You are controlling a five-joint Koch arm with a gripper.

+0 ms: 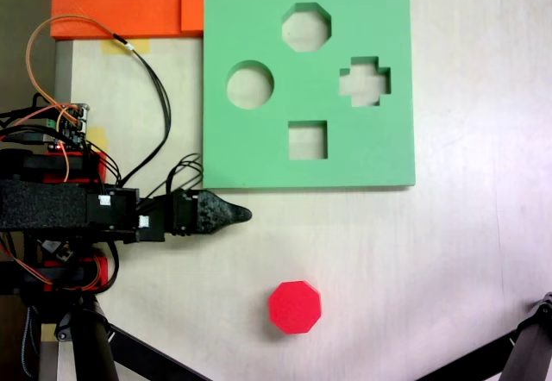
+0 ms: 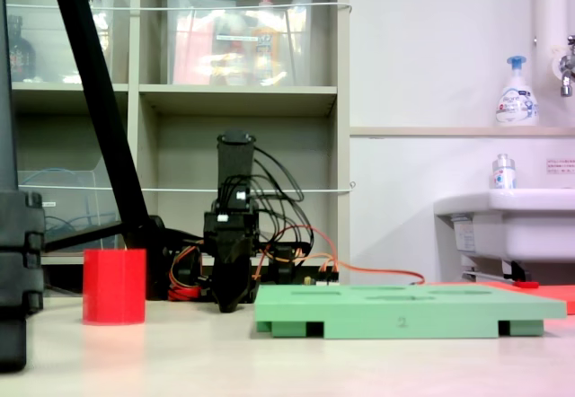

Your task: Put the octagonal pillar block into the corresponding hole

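While the red octagonal pillar block (image 1: pixel 294 307) sits alone on the pale desk (image 1: pixel 448 260), the arm hangs back at the left of the top-down fixed view. Its black gripper (image 1: pixel 244 215) points right, tip just below the lower left corner of the green foam board (image 1: pixel 259 157) and apart from it. From above only a single pointed tip shows, and in the low fixed view the gripper (image 2: pixel 230 305) aims at a slant down at the desk as one dark wedge, so whether its jaws are apart or together cannot be told. Nothing is in its grasp.

The block stands upright, eight-sided face up, well below the board and to the lower right of the gripper tip. In the low fixed view it shows as a red pillar (image 2: pixel 114 286) to the left of the gripper.

On the board, the corresponding hole (image 1: pixel 306 27) lies near the top edge, empty, desk showing through. A round cutout (image 1: pixel 250 84) sits to its lower left, a cross-shaped cutout (image 1: pixel 365 81) to its lower right, and a square cutout (image 1: pixel 307 140) beneath. Orange foam pieces (image 1: pixel 121 2) lie beyond the board's upper left corner, and thin wires (image 1: pixel 155 88) loop from there back to the arm's base.
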